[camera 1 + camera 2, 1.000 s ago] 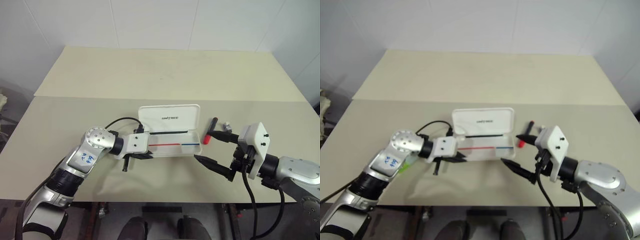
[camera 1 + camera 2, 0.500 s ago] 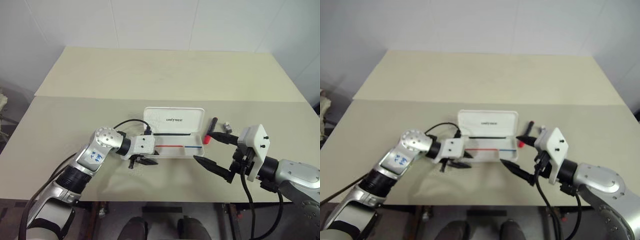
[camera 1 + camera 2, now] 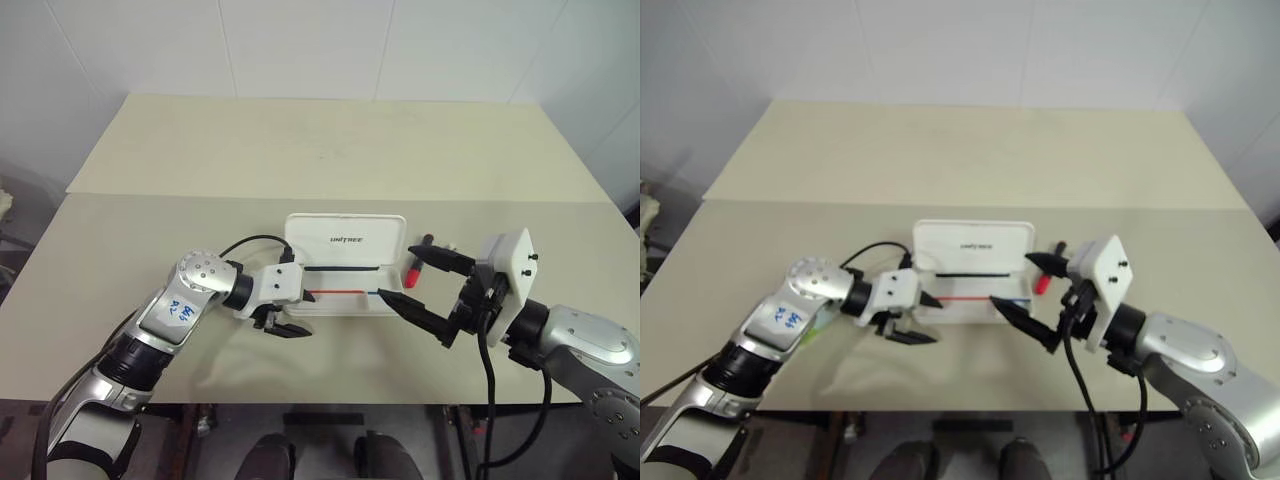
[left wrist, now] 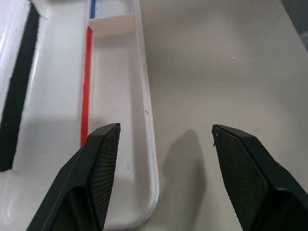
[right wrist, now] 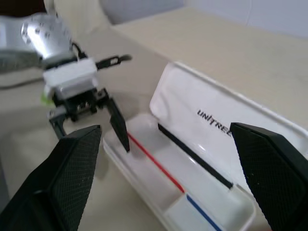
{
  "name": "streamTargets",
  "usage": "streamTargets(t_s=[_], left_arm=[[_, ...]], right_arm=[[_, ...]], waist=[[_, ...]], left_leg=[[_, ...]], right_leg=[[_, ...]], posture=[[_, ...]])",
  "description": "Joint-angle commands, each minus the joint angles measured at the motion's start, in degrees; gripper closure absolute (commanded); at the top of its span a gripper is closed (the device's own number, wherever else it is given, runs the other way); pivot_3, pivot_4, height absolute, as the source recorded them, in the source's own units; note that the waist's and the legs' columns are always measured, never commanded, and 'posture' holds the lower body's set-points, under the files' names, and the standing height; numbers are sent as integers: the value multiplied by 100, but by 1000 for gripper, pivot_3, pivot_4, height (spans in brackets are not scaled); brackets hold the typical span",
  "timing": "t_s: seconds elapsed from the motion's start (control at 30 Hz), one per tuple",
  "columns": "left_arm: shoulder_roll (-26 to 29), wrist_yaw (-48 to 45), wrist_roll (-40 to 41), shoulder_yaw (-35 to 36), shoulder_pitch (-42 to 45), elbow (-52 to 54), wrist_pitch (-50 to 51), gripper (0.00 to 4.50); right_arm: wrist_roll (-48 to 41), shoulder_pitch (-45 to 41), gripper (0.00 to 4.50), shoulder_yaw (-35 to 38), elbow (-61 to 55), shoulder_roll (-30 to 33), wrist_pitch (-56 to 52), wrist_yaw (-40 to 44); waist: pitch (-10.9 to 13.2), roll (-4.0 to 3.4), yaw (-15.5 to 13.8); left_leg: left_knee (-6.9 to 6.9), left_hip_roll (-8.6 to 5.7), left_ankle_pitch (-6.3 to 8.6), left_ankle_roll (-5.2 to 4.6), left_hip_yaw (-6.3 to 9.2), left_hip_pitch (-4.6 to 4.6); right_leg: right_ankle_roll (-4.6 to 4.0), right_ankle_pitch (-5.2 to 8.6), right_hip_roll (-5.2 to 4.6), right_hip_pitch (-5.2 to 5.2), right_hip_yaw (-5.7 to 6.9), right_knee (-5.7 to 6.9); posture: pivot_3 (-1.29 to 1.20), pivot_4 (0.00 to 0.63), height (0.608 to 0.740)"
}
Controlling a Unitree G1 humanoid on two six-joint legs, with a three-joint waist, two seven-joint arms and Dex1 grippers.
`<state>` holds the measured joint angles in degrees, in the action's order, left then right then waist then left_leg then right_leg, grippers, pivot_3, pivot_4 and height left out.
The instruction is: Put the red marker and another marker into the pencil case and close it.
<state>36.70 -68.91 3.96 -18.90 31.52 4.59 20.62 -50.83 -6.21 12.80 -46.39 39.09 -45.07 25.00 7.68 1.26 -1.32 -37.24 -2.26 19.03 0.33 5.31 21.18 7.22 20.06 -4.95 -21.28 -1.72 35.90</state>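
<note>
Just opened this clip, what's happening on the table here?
The pencil case lies open on the table, nothing in its tray yet. The left pincer is open at the case's left end, holding nothing. The right pincer is open too, at the right end by the red marker, which lies outside the case.

**A bare test room set up for my trials**

I stand in what looks like a robotics lab or test cell, not a home or an office. In front of me is a plain, pale beige rectangular surface [image 3: 330,150] made of two boards butted together, a seam running across it. Behind and beside it rise walls of large white tiles or panels [image 3: 300,45] with thin joints, with nothing hung on them. The white hard plastic pencil case [image 3: 345,265] lying open on the surface bears small dark "UNITREE" lettering on its lid, a robot maker's mark. A black cable [image 3: 245,243] loops loose from my left wrist, as on a working rig.
</note>
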Motion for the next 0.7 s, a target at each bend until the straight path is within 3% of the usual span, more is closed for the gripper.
streamTargets(t_s=[0.03, 0.27, 0.33, 0.43, 0.7], left_arm=[[64, -50, 407, 367, -94, 321, 16, 1227], [80, 21, 1014, 1016, -169, 295, 130, 1227], [67, 21, 1161, 1135, -127, 307, 172, 1227], [121, -23, 1601, 1550, 59, 265, 337, 1227], [266, 43, 1855, 1854, 357, 168, 433, 1227]], right_arm=[[-766, -443, 0, 54, -20, -374, -439, -1182], [-1617, -1274, 0, -179, 394, -821, -1794, -3981], [-1547, -1429, 0, -221, 545, -878, -2134, -4531], [-1197, -1562, 0, -136, 1027, -1598, -2595, -6000], [-473, -1641, 0, -41, 1371, -2528, -2823, -6704]], waist=[[1, -2, 5], [3, -5, 16], [5, -9, 16], [3, -5, 52], [18, -37, 215]], left_leg=[[0, 1, -1, 1, 7, 0], [12, -5, -7, 13, 30, 3], [14, -8, -7, 14, 32, 3], [16, -11, -8, 14, 37, 4], [21, -29, -9, 15, 43, 4]], right_leg=[[0, 0, -7, 0, -1, 1], [0, 0, -46, -11, 20, 6], [0, 0, -47, -13, 29, 7], [-2, -1, -49, -15, 83, 10], [-3, -2, -51, -18, 146, 22]], posture=[[0, 150, 740], [0, 150, 740], [0, 150, 740], [0, 150, 740], [0, 150, 740]])
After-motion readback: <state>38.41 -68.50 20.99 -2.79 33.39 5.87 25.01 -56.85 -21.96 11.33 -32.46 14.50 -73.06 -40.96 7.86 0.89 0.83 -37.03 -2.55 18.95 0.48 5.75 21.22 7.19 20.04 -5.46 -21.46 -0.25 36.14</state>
